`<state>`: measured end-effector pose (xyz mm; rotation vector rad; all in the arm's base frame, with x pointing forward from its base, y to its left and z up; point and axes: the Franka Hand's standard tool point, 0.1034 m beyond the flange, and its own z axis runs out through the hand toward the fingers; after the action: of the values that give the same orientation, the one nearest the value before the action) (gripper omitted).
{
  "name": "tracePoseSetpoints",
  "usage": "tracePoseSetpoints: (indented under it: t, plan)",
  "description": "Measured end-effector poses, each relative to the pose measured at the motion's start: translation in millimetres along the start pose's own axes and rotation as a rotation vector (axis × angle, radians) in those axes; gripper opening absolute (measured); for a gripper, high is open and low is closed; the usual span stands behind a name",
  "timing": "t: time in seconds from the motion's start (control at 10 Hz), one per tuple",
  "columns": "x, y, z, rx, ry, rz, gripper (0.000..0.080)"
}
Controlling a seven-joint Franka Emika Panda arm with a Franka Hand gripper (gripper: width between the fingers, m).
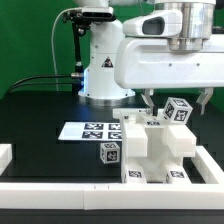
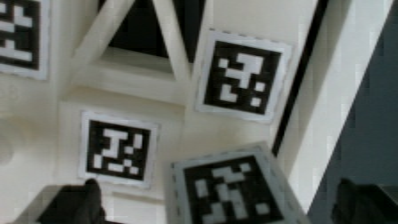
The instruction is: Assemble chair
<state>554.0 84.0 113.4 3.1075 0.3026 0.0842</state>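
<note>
I saw the chair (image 1: 155,150) as a chunky white stack of slabs and bars, standing on the black table (image 1: 40,140) toward the exterior view's right. Small black-and-white tags (image 1: 140,176) showed along its lower front face. One tagged part (image 1: 178,110) sat tilted at its top. In the wrist view, its white faces carried several tags, close and blurred.

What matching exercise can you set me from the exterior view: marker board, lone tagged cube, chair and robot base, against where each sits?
Things:
1. marker board
2. lone tagged cube
3. chair
4. robot base

Places:
A. beneath the open jaws
B. at the back, farthest from the camera
C. lying flat between base and cube
D. beside the chair, on the exterior view's left

Pairs: 1-C, 2-D, 3-A, 4-B.
</note>
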Motion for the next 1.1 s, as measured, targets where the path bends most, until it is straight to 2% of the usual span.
tracePoseSetpoints:
  t: [0.1,0.2,0.3,0.4,0.7,1.1]
  plan:
    - [0.1,0.0,0.0,0.0,0.0,0.0,0.0559]
    - [0.0,0.0,0.1,0.0,0.0,0.0,0.041]
    - [0.0,0.0,0.2,0.0,0.0,0.0,0.041]
    - [0.0,0.0,0.2,0.0,0.0,0.0,0.0263]
    - [-0.6,0.7,0.1,0.001,0.03,0.064,0.0264]
    - [0.3,-5.4,0.1,0.032,0.053,0.505,0.0265]
